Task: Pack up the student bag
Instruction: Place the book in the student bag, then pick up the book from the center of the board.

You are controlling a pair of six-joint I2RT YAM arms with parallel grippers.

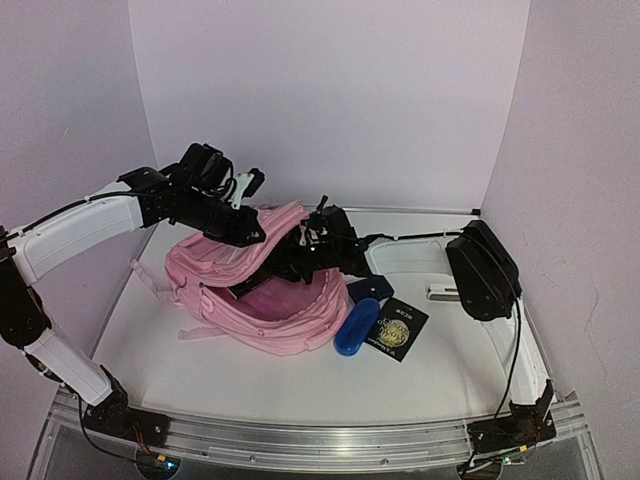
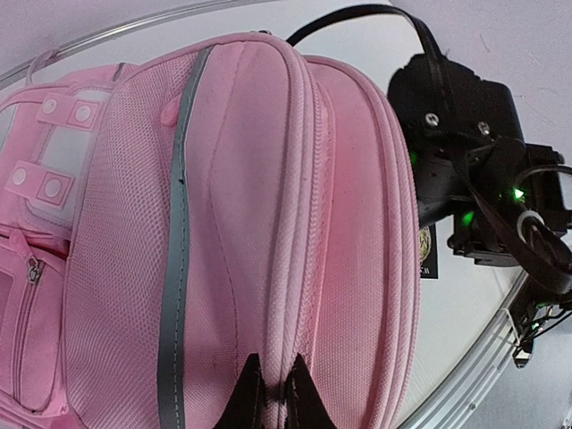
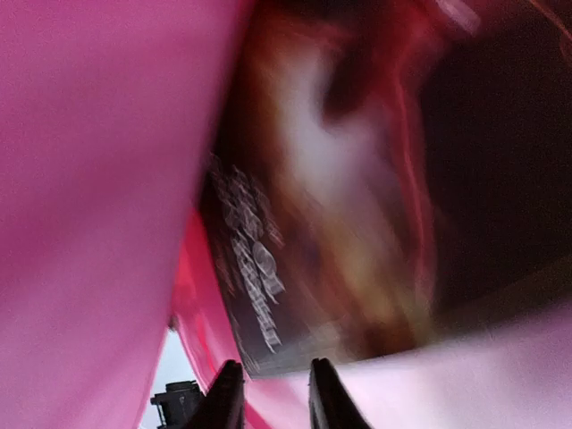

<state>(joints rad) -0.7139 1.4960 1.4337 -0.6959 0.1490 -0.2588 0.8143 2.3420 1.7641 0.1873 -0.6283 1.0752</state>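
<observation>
The student bag (image 1: pixel 268 300), a big pink backpack, lies left of the middle of the table with its main compartment gaping toward the right. My left gripper (image 1: pixel 247 228) is shut on the bag's upper zip edge (image 2: pixel 295 223) and holds it up; its fingertips (image 2: pixel 250 375) pinch that seam. My right gripper (image 1: pixel 305 245) reaches into the opening. In the blurred right wrist view its jaws (image 3: pixel 273 368) stand a little apart with nothing between them. Just beyond the tips lies a dark flat item with pale lettering (image 3: pixel 268 277), inside the pink lining (image 3: pixel 89 179).
A blue oblong case (image 1: pixel 357 328) and a black booklet with a gold emblem (image 1: pixel 398 328) lie right of the bag. A dark blue item (image 1: pixel 362 290) sits by the bag's edge. A small white object (image 1: pixel 440 292) lies under the right arm (image 1: pixel 482 268).
</observation>
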